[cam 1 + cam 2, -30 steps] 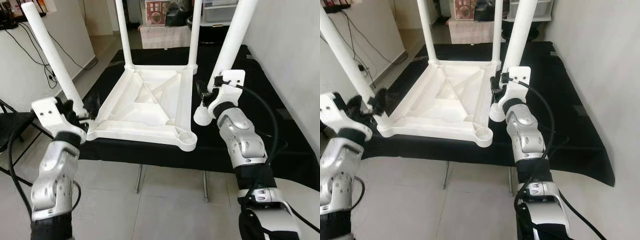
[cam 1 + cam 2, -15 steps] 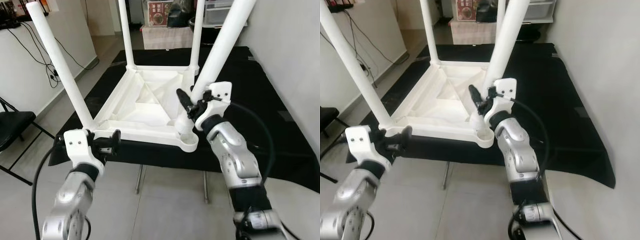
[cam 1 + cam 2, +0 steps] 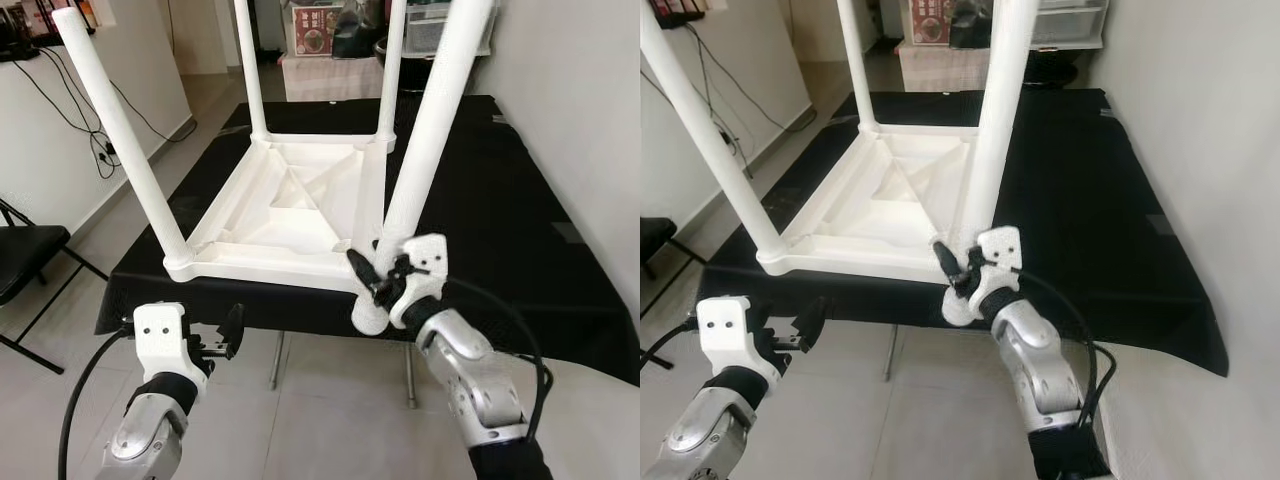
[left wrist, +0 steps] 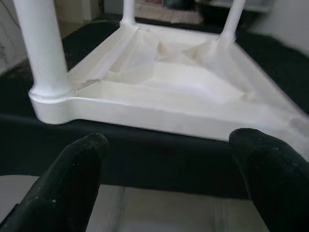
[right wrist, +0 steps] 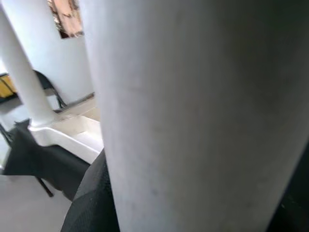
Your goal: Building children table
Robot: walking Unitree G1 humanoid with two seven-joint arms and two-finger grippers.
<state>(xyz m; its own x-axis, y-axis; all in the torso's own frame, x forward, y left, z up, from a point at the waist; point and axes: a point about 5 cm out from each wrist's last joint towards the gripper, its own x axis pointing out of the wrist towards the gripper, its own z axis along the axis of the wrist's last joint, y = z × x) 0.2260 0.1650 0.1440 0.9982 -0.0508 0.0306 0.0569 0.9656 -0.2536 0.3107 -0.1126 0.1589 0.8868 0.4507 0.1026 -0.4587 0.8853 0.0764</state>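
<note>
The children's table [image 3: 300, 205] lies upside down on the black worktop [image 3: 480, 200] with three legs seated, while the right claw [image 3: 385, 280] pinches the fourth leg [image 3: 430, 130] at the near-right corner, seemingly not yet home, and the left claw [image 4: 169, 169] hangs spread below.

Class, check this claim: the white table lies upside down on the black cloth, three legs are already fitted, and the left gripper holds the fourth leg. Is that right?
Not quite: the right gripper, not the left, holds the fourth leg, as the left eye view shows. The left gripper hangs open below the white table on the black cloth.
</note>
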